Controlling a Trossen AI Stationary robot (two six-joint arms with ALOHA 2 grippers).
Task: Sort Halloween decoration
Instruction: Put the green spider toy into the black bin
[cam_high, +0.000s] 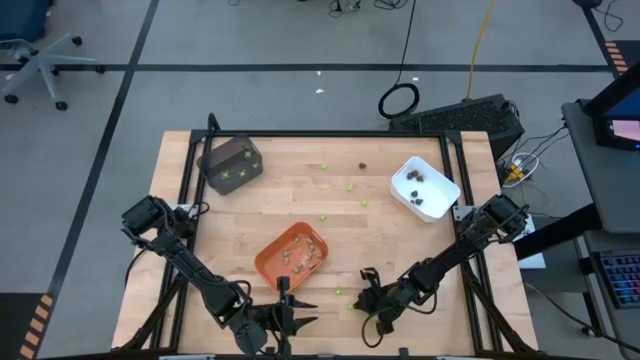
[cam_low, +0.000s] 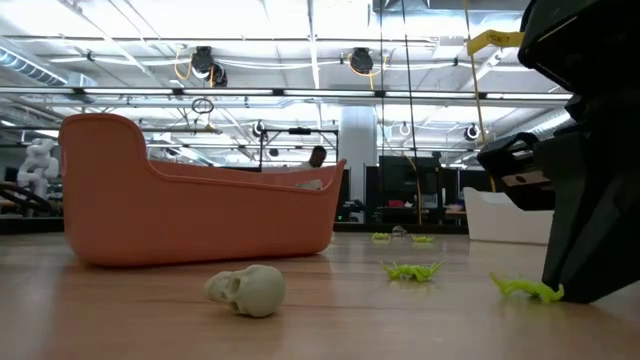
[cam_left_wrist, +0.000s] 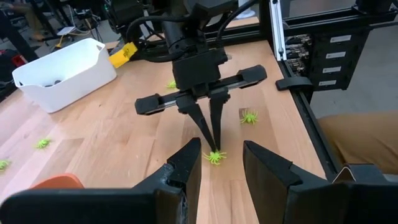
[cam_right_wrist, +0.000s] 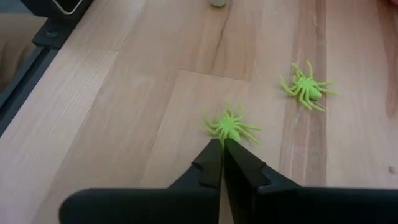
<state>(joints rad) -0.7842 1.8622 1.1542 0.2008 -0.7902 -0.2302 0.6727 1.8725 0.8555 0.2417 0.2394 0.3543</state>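
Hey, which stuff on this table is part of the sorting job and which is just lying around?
Job:
- green spiders, one pinched by the shut right gripper
- tan skull
- orange tray
- white tray
- dark grey tray

Lying about:
- black keyboard
- office chair

- My right gripper (cam_right_wrist: 222, 144) pinched at a lime-green spider (cam_right_wrist: 231, 127) lying flat on the surface.
- A second green spider (cam_right_wrist: 306, 87) lay nearby.
- A tan-grey skull (cam_low: 247, 290) rested apart.

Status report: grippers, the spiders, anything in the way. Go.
Right gripper jaws shut, tips down at a lime-green spider on the table; grip unconfirmed. Left gripper jaws open, empty. Second spider beside. Nothing blocking.
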